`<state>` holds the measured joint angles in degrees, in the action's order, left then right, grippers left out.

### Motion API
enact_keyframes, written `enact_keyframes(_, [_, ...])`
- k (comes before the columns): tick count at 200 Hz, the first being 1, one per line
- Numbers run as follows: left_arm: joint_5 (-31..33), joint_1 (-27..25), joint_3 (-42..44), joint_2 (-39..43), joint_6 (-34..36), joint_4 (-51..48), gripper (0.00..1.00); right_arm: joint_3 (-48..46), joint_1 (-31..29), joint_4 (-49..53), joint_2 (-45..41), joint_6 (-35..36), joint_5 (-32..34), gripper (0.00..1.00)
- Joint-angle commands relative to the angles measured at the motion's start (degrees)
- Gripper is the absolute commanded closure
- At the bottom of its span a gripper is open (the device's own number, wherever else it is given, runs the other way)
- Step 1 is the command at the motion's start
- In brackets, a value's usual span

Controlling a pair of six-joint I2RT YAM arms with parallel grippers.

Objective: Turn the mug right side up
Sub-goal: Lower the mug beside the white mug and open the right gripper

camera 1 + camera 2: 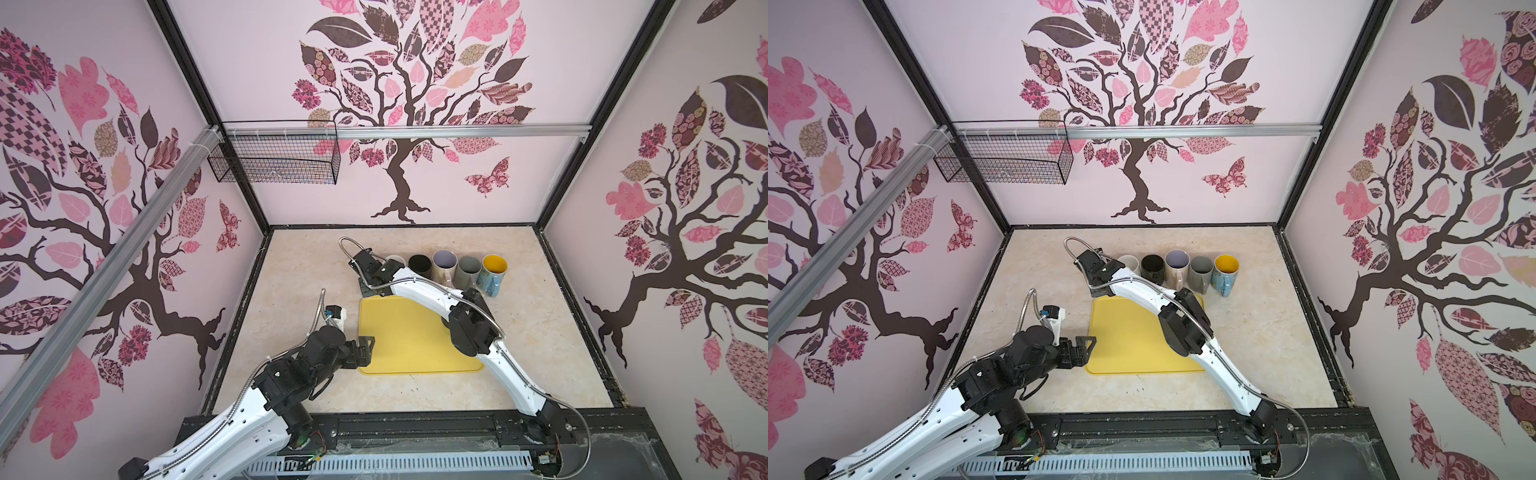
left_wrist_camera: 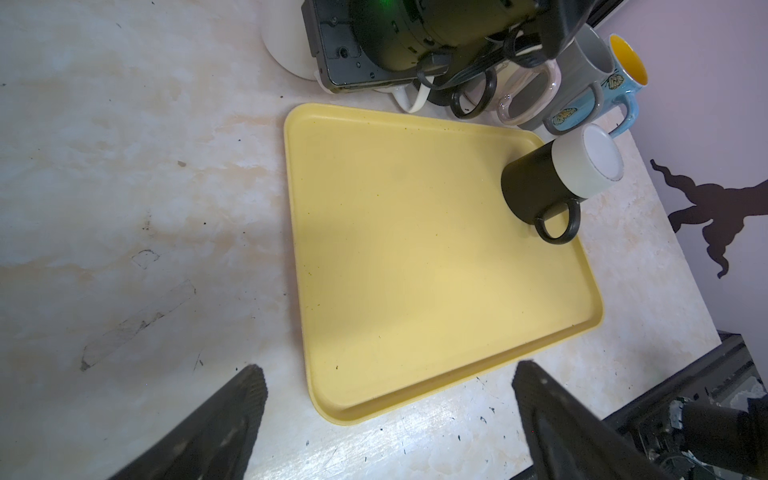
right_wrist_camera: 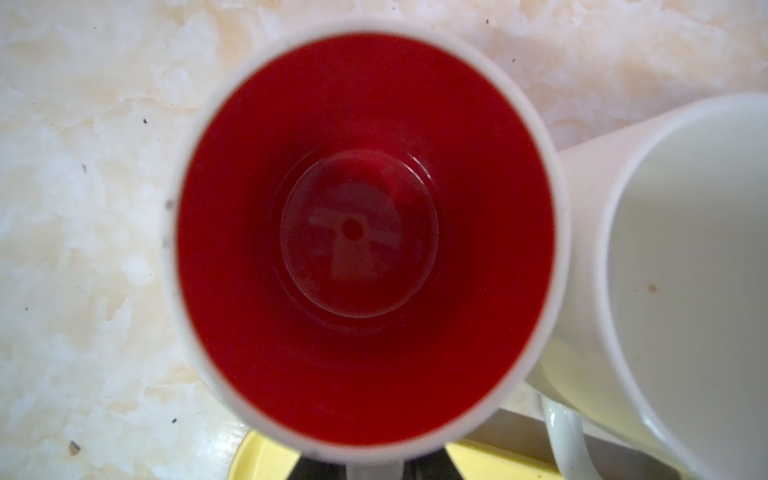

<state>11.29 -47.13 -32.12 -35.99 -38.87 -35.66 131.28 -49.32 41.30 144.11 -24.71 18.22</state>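
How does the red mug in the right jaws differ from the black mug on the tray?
The red mug is mouth up; the black mug is bottom up. The red mug is white outside, the black mug dark with a pale base band. The red mug is beyond the tray, in the right gripper; the black mug sits free on a tray corner. Both have handles.

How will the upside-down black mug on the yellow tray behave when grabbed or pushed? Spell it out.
Probably rigid and heavyish: the black mug looks like thick ceramic. Unlikely to tip, since it stands rim-down, flat on the yellow tray. A push would likely slide it, and the tray's raised lip close by could catch it; the handle seems the surest hold.
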Motion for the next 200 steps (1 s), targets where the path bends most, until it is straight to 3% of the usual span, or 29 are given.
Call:
enact_keyframes(1, [0.14,0.2,1.55,0.21,0.24,0.35,0.04,1.09,0.26,-2.1,1.69,-1.09,2.35,1.0])
enact_keyframes(131, [-0.05,0.2,2.06,0.4,0.06,0.73,0.03,0.53,0.25,-1.51,2.57,-1.66,2.62,0.68])
enact_keyframes(167, [-0.72,0.2,2.06,0.51,0.09,0.87,0.03,-0.23,0.12,-1.02,1.47,-2.07,2.44,0.66])
enact_keyframes(200, [-1.27,0.2,1.8,0.41,0.24,0.98,0.04,-5.18,-0.24,-3.95,-5.3,-1.45,2.32,0.65])
